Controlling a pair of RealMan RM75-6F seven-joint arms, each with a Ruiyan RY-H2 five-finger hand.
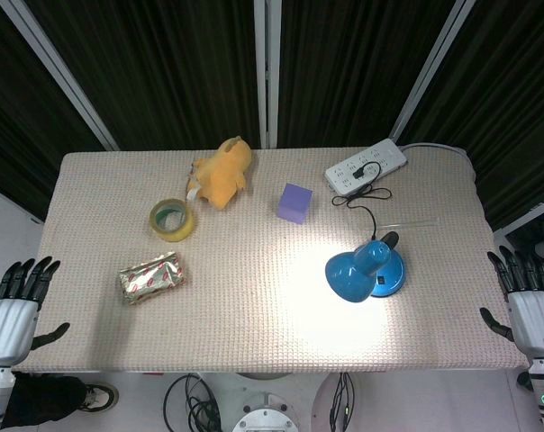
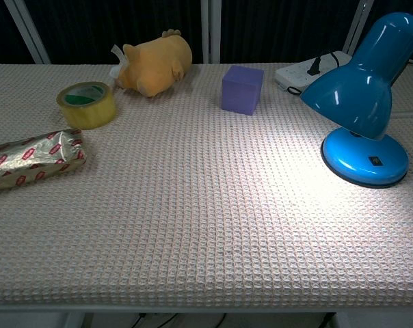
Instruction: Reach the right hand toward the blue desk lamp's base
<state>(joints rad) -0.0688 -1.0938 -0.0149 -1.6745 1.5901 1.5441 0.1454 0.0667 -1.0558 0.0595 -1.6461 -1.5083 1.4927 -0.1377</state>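
The left hand [image 1: 15,306] hangs empty with fingers spread off the desk's [image 1: 254,333] far-left edge; the blue desk lamp's base [image 1: 389,279] stands right of centre, well nearer the right hand [image 1: 529,306], also empty and spread, just beyond the right edge

Desk lamp [image 1: 366,272] near the table's [image 1: 254,333] right edge, power strip [image 1: 366,166] at far right corner, cube [image 1: 294,202] mid-rear, plush toy [image 1: 222,171] left of it, tape roll [image 1: 172,220] and foil packet [image 1: 151,277] toward left edge.
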